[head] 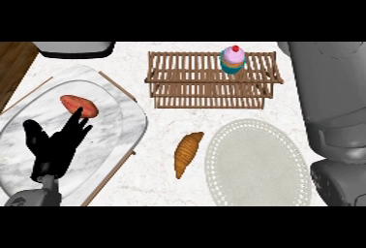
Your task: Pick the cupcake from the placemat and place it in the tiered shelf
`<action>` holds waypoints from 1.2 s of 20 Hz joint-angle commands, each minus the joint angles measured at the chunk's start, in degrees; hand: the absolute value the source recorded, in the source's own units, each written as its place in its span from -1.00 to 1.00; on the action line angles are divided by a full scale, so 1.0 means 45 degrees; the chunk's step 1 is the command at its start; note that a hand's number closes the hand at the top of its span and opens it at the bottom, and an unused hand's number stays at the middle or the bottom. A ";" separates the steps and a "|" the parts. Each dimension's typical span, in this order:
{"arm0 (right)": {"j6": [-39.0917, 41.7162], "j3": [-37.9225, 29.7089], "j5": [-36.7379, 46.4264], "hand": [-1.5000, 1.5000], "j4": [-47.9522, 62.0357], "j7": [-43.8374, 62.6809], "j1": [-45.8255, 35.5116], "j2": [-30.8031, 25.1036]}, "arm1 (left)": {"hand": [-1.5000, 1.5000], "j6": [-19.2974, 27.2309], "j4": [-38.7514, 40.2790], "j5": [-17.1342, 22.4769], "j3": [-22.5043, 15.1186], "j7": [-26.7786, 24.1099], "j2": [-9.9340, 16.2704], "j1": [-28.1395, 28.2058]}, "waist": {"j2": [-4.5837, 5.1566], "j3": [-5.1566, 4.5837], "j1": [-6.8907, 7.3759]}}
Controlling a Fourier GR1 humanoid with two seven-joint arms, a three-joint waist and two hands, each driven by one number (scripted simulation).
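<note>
The pink-frosted cupcake in its teal wrapper (233,59) stood upright on the top tier of the slatted wooden shelf (186,72), well beyond the fingers, so the placing looked done to me. The pale oval woven placemat (257,162) lay bare. The black left hand (53,145) rested spread and holding nothing, its fingertips just short of a reddish sweet potato (77,104) on the marble tray (121,131). A golden croissant (189,152) lay to the fingers' right. The right arm loomed at the frame's edge; its fingers I could not see.

cupcake (233,59) on tiered shelf (213,80), placemat (259,162) before it, croissant (188,153) left
</note>
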 commanded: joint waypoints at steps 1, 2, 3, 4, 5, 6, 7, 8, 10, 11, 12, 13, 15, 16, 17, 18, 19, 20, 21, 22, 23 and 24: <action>-0.0638 -0.0963 -0.0847 -1.00 -0.0369 0.0268 -0.0295 -0.0169 | 0.00 0.0521 0.1001 -0.0504 -0.0392 0.0193 -0.0594 -0.0097 | 0.0057 -0.0102 -0.0146; -0.1424 -0.0966 -0.0582 -1.00 -0.0392 -0.0010 -0.0085 -0.0121 | 0.00 0.0375 0.0310 -0.0340 -0.0505 0.0743 -0.0507 0.0061 | 0.0049 -0.0097 -0.0061; -0.1400 -0.1105 -0.0503 -1.00 -0.0077 0.0402 -0.0726 -0.0597 | 0.00 0.0219 0.0199 -0.0312 -0.0305 0.0176 -0.0376 0.0407 | 0.0049 -0.0105 0.0014; -0.1756 -0.1167 -0.0415 -1.00 -0.0268 -0.0256 -0.0035 -0.0796 | 0.00 -0.0145 0.0545 -0.0007 0.0058 0.0134 -0.0054 0.0399 | 0.0066 -0.0104 -0.0034; -0.1854 -0.1053 -0.0161 -1.00 -0.0429 0.0385 -0.0253 -0.0917 | 0.00 -0.0162 0.0880 -0.0052 0.0051 0.0136 -0.0076 0.0121 | 0.0043 -0.0108 -0.0130; -0.1863 -0.0826 0.0042 -1.00 -0.1218 0.0623 0.0306 -0.0940 | 0.00 0.0235 0.0195 -0.0252 -0.0256 0.0666 -0.0315 0.0478 | -0.0031 -0.0097 -0.0219; -0.2274 -0.1051 0.0330 -1.00 -0.0587 0.0274 0.0393 -0.1435 | 0.00 0.0047 0.0337 0.0053 -0.0013 0.0538 -0.0279 0.0434 | 0.0035 -0.0103 -0.0125; -0.2200 -0.0723 0.0719 -1.00 -0.1204 0.1285 0.0210 -0.1443 | 0.00 0.0036 0.0918 -0.0293 -0.0067 0.0001 -0.0241 0.0485 | -0.0020 -0.0111 -0.0301; -0.2254 -0.1223 0.0510 -1.00 -0.1505 0.1219 0.0610 -0.2156 | 0.00 0.0254 0.0404 -0.0149 0.0081 0.0500 -0.0224 0.0318 | -0.0027 -0.0099 -0.0290; -0.2398 -0.1445 0.0495 -1.00 -0.1500 0.1450 0.0818 -0.2317 | 0.00 -0.0050 0.0292 -0.0051 -0.0003 0.0558 -0.0145 0.0542 | -0.0022 -0.0099 -0.0263; -0.2336 -0.1745 0.0297 -1.00 -0.1759 0.1599 0.0781 -0.2674 | 0.00 0.0161 0.0894 -0.0329 -0.0064 -0.0075 -0.0426 0.0403 | -0.0008 -0.0104 -0.0357; -0.2109 -0.1940 -0.0247 -1.00 -0.2841 0.1222 0.1973 -0.2609 | 0.00 0.0158 -0.0612 0.0089 0.0129 0.1194 -0.0015 0.0659 | -0.0093 -0.0077 -0.0347; -0.1869 -0.2306 -0.0311 -1.00 -0.3008 0.2192 0.1648 -0.3293 | 0.00 0.0228 -0.0072 -0.0251 -0.0037 0.0351 -0.0338 0.0959 | -0.0060 -0.0095 -0.0317; -0.1667 -0.2358 -0.0617 -1.00 -0.3254 0.2028 0.2066 -0.3270 | 0.00 0.0282 0.0391 -0.0401 -0.0212 0.0112 -0.0607 0.0769 | -0.0028 -0.0098 -0.0333; -0.1315 -0.2837 -0.1162 -1.00 -0.3419 0.1814 0.2274 -0.3752 | 0.00 -0.0001 0.0449 -0.0307 0.0040 0.0432 -0.0070 0.0499 | -0.0019 -0.0093 -0.0360; -0.0696 -0.2998 -0.1732 -1.00 -0.3681 0.1886 0.2449 -0.3965 | 0.00 0.0026 0.0241 -0.0116 0.0214 0.0527 -0.0082 0.0443 | -0.0023 -0.0093 -0.0316; -0.0416 -0.2917 -0.1551 -1.00 -0.4389 0.2521 0.2593 -0.4346 | 0.00 0.0489 0.0002 -0.0531 -0.0113 0.0793 -0.0319 0.0416 | -0.0061 -0.0092 -0.0404; 0.0353 -0.3239 -0.2331 -1.00 -0.4792 0.2027 0.3392 -0.4542 | 0.00 0.0065 0.0002 -0.0155 -0.0034 0.0450 -0.0401 0.0857 | -0.0063 -0.0088 -0.0421; 0.0703 -0.3650 -0.2909 -1.00 -0.4940 0.1845 0.3633 -0.4747 | 0.00 -0.0113 0.0932 -0.0365 -0.0035 -0.0458 -0.0468 0.0889 | -0.0034 -0.0094 -0.0513; 0.0754 -0.3345 -0.2863 -1.00 -0.5050 0.1939 0.3835 -0.4584 | 0.00 -0.0235 0.0273 -0.0050 0.0101 0.0231 -0.0267 0.0931 | -0.0027 -0.0094 -0.0312; 0.0890 -0.3442 -0.2966 -1.00 -0.5457 0.2608 0.3560 -0.4873 | 0.00 0.0342 0.0559 -0.0366 -0.0067 0.0786 -0.0505 0.0192 | -0.0033 -0.0097 -0.0404; 0.1119 -0.3725 -0.3403 -1.00 -0.5141 0.2088 0.3769 -0.5145 | 0.00 -0.0072 0.1359 -0.0108 0.0475 0.0502 -0.0027 -0.0583 | 0.0018 -0.0101 -0.0382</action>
